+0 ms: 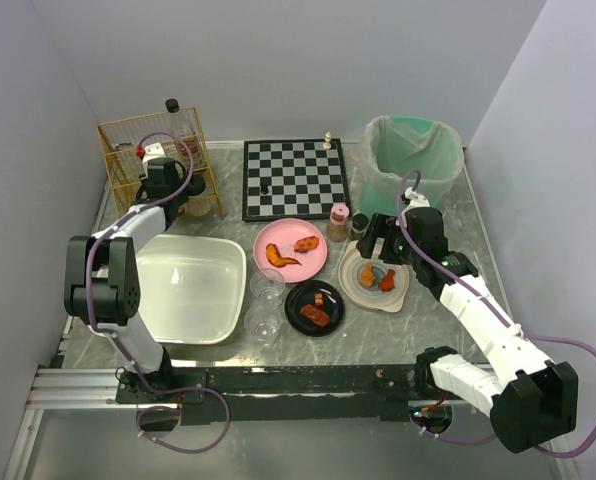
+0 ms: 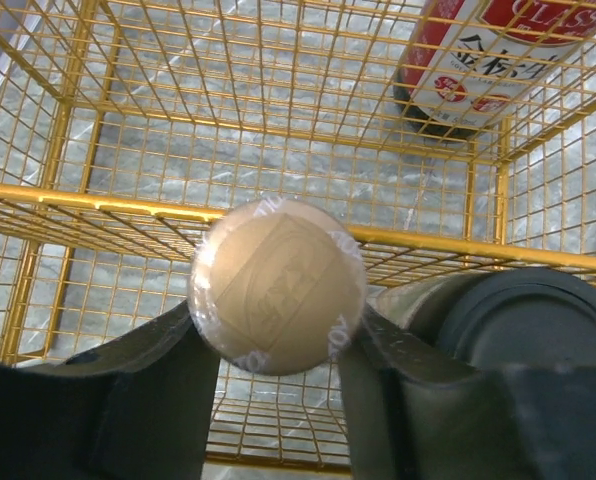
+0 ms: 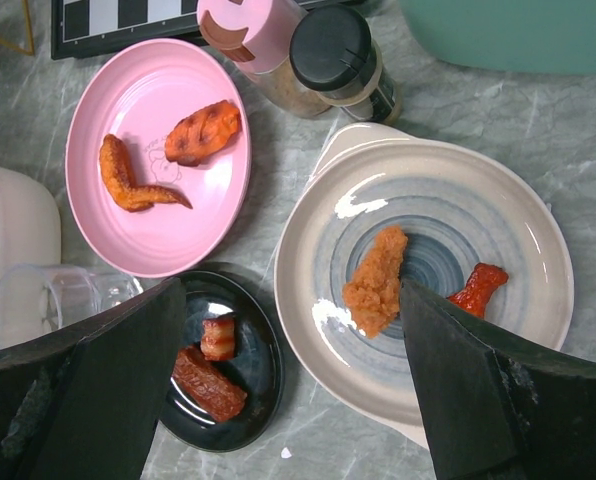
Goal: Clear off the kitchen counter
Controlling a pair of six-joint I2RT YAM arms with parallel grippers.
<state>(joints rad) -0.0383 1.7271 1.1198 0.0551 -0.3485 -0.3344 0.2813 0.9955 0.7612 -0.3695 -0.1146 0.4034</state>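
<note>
The kitchen counter (image 1: 398, 350) is grey marble. My left gripper (image 1: 168, 195) is at the gold wire basket (image 1: 158, 160), opening around a jar with a round beige lid (image 2: 276, 285). My right gripper (image 1: 383, 240) is open and empty, hovering over a grey-blue plate (image 1: 378, 303) holding a fried piece (image 3: 376, 282) and a red piece (image 3: 478, 288). Its jaws (image 3: 290, 300) are both by that plate's back edge, away from a black plate (image 3: 258, 370) of meat.
A red-label bottle (image 2: 478, 60) stands in the basket. A white tub (image 1: 188, 288), two glasses (image 1: 266, 284), a pink plate (image 1: 296, 262) with food, two shakers (image 1: 338, 222), a chessboard (image 1: 294, 178) and a green bin (image 1: 411, 155) are on the counter.
</note>
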